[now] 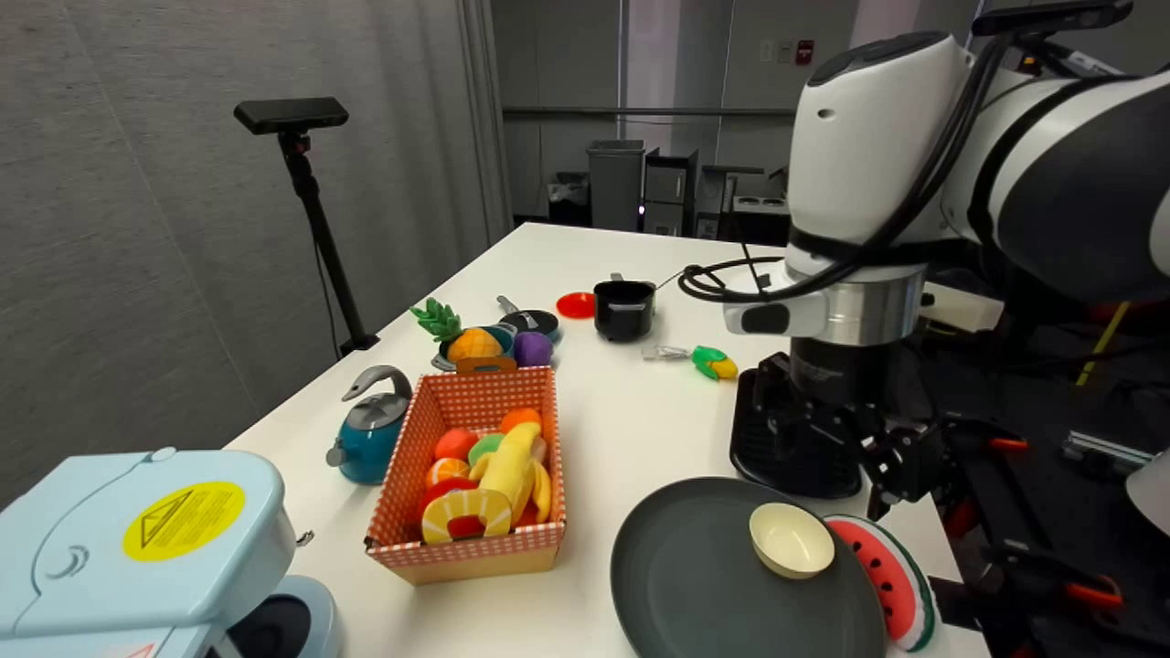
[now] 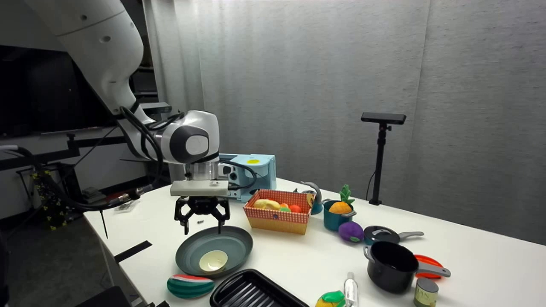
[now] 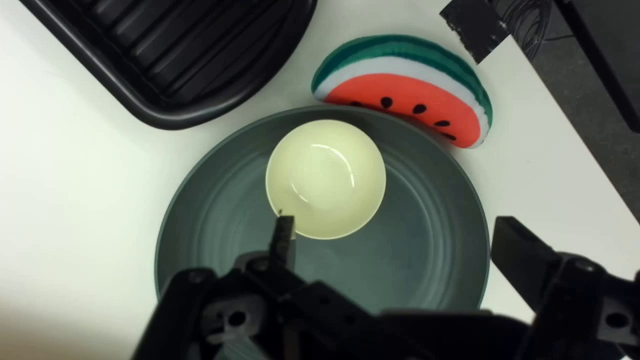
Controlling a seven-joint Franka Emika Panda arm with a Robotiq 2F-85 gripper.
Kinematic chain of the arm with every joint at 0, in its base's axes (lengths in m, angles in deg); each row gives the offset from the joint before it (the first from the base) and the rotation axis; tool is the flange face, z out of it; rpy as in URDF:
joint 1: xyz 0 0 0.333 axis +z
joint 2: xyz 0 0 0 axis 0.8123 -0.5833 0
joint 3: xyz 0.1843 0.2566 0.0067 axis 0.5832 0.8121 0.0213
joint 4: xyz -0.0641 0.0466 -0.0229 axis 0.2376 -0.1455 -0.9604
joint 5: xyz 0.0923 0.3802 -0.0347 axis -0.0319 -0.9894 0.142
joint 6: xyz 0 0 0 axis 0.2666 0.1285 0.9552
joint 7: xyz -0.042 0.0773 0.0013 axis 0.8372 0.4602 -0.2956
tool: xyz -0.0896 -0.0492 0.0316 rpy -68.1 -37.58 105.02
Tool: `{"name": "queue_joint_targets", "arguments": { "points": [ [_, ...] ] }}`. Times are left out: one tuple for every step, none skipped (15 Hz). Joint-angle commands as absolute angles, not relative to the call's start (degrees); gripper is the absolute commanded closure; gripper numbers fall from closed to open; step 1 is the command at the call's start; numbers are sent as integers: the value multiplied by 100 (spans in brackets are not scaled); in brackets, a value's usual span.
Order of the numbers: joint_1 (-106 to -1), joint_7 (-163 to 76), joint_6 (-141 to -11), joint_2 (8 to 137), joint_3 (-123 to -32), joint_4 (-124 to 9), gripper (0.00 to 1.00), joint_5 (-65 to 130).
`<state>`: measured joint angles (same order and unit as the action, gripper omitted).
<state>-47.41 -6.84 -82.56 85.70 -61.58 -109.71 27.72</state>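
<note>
My gripper [image 2: 203, 230] hangs above the grey round plate [image 2: 236, 243] with its jaws wide apart and nothing between them. A small cream bowl [image 3: 325, 175] sits upright inside the plate, off to one side, and looks empty. In the wrist view one finger [image 3: 284, 235] overlaps the bowl's lower rim, while the opposite finger [image 3: 517, 255] lies over the plate's outer edge; height separates them from both. Against the plate's rim rests a plush watermelon slice [image 3: 415, 95]. Both exterior views show the bowl in the plate, with the slice beside it.
A black ridged grill pan [image 3: 200, 55] lies close to the plate. Beyond stands a checked basket [image 2: 277, 221] of toy fruit. Around it are a teal kettle [image 1: 370, 443], a pot with a pineapple [image 2: 335, 219], a black saucepan [image 2: 392, 268] and a light blue appliance [image 1: 155, 539].
</note>
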Motion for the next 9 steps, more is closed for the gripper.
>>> {"name": "queue_joint_targets", "arguments": {
  "points": [
    [-4677, -647, -8198, 8645, -6250, -10968, 0, 2747],
    [-4675, -647, -8200, 8649, -6252, -10968, 0, 2748],
    [-4675, -647, -8207, 8619, -6247, -10968, 0, 2748],
    [-4668, -650, -8210, 8586, -6237, -10968, 0, 2748],
    [-4668, -650, -8211, 8564, -6234, -10968, 0, 2747],
    [-4669, -650, -8212, 8554, -6232, -10967, 0, 2747],
    [-4669, -650, -8212, 8550, -6231, -10967, 0, 2747],
    [-4670, -650, -8212, 8550, -6231, -10966, 0, 2747],
    [-4669, -650, -8212, 8550, -6231, -10966, 0, 2747]
  ]
}}
